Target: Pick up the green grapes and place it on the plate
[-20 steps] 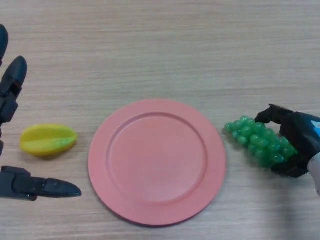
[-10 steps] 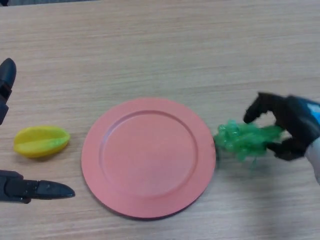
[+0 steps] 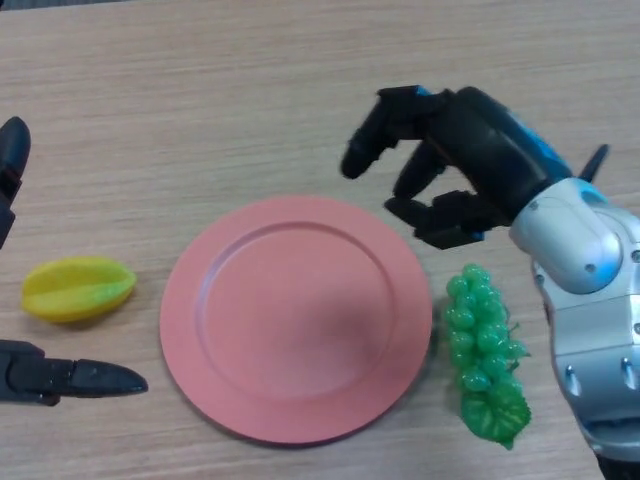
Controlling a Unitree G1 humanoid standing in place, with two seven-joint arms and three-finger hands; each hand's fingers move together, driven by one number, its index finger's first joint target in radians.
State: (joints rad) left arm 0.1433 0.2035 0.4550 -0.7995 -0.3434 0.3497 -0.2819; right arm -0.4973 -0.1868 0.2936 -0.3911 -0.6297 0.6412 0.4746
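Observation:
The green grapes (image 3: 483,352) lie on the wooden table just right of the pink plate (image 3: 296,316), lengthwise toward the front edge, with nothing holding them. My right hand (image 3: 462,170) hovers above and behind the plate's right rim, fingers curled loosely and holding nothing; it is clear of the grapes. The plate has nothing on it. My left hand (image 3: 60,377) shows at the left edge, fingers straight, idle.
A yellow starfruit (image 3: 78,288) lies on the table left of the plate, between the left hand's fingers. The wooden tabletop (image 3: 250,100) stretches behind the plate.
The right hand let go of the grapes and rose up and left toward the plate's far right rim. The grapes dropped and now lie beside the plate. The left hand stayed put.

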